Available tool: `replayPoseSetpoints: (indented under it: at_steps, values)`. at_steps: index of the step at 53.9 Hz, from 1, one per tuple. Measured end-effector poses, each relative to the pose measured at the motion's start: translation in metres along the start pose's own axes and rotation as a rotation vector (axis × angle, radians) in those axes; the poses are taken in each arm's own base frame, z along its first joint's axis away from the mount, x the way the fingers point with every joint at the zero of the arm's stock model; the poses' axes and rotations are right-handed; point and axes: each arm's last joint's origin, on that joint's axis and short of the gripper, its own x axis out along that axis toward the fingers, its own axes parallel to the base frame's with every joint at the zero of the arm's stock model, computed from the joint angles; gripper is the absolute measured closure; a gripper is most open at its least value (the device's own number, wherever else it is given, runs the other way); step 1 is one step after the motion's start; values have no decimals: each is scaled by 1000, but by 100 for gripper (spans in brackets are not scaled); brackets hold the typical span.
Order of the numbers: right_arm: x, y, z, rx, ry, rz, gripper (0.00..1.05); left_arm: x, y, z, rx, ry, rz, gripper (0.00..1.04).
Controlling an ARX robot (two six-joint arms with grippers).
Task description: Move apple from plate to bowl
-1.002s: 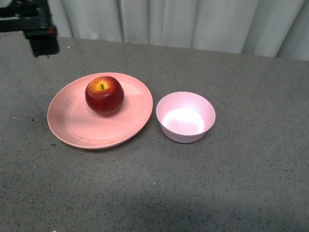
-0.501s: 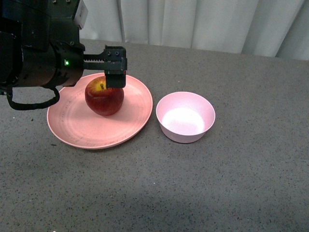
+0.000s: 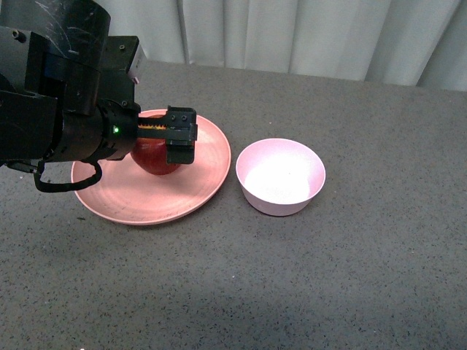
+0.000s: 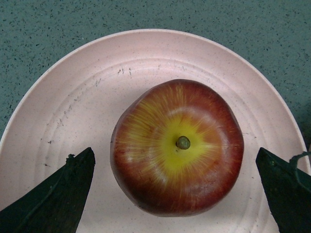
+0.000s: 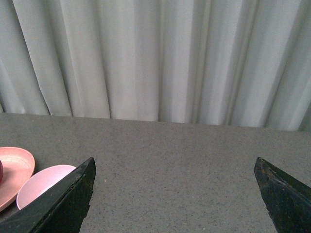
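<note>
The dark-red apple (image 3: pixel 155 163) with a yellow patch round its stem sits on the salmon-pink plate (image 3: pixel 201 179), toward the plate's back. The small pale pink bowl (image 3: pixel 281 177) stands empty just right of the plate. My left gripper (image 3: pixel 169 142) is open and low over the apple, hiding its top. In the left wrist view the apple (image 4: pixel 177 145) lies on the plate (image 4: pixel 82 102) between the two dark fingers (image 4: pixel 58 194), with a gap on each side. My right gripper (image 5: pixel 175 160) is open, empty and off to the right, out of the front view.
The table (image 3: pixel 306 277) is a grey speckled surface with pale curtains (image 3: pixel 292 33) behind it. The right wrist view shows the plate (image 5: pixel 14 170) and bowl (image 5: pixel 43 183) at its edge and bare table ahead.
My left arm has come in from the back left and dropped lower over the apple. Its open fingers now flank the apple. Apple, plate and bowl have not moved.
</note>
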Motion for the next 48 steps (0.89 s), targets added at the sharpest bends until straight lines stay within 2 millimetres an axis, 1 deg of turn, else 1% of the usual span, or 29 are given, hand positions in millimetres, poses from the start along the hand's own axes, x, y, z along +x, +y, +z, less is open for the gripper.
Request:
replayPoseSetpoints:
  at_steps: [9,11,12,15,18,24,32,36,40,41,45,48]
  values:
    - [0,0,0,0,0,0,9,5,3,-3,1,10,27,7]
    - [0,0,0,0,0,0,9,6,3,-4,4,12,33,13]
    - [0,0,0,0,0,0,9,6,3,-4,8,14,34,18]
    - [0,0,0,0,0,0,9,6,3,-4,10,17,34,28]
    - [0,0,0,0,0,0,9,6,3,-4,12,17,33,34]
    - [0,0,0,0,0,0,9,6,3,-3,17,12,25,37]
    - [0,0,0,0,0,0,9,0,0,4,16,-10,3,39]
    - [0,0,0,0,0,0,9,-7,-7,13,20,-42,-25,39]
    - [0,0,0,0,0,0,9,-19,-22,25,32,-85,-71,40]
    - [0,0,0,0,0,0,9,-21,-28,27,37,-94,-87,40]
    - [0,0,0,0,0,0,9,-25,-47,30,64,-108,-131,40]
    - [0,0,0,0,0,0,9,-26,-57,29,72,-105,-156,40]
